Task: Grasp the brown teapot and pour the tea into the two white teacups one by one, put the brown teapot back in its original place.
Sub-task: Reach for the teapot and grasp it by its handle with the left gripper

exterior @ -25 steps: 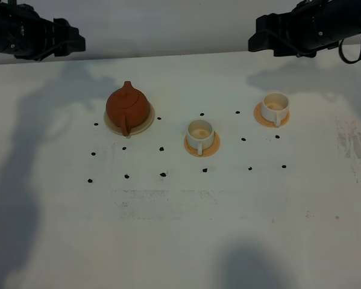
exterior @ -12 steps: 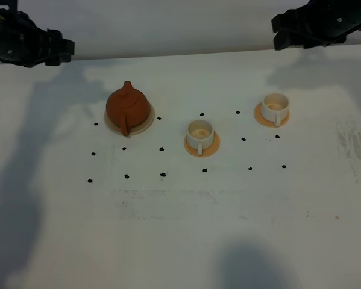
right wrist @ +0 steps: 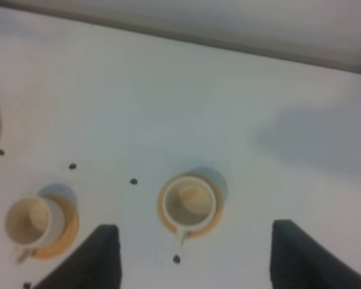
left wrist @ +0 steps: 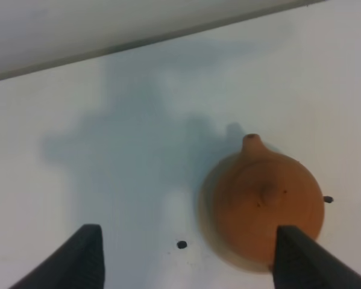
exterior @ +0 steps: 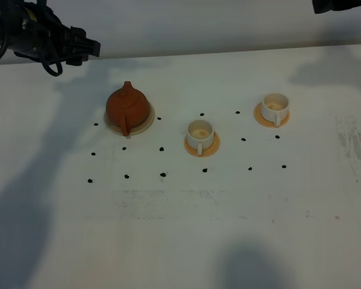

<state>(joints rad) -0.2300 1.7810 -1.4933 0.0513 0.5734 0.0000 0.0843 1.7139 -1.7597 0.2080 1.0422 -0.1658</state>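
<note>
Brown teapot [left wrist: 261, 201] on tbl [left wrist: 59, 180], L tool [left wrist: 187, 253] spread wide.

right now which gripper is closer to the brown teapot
Left. The left gripper hangs open behind the brown teapot, a little to its left. The right gripper is far off to the right, past the right-hand white teacup.
</note>
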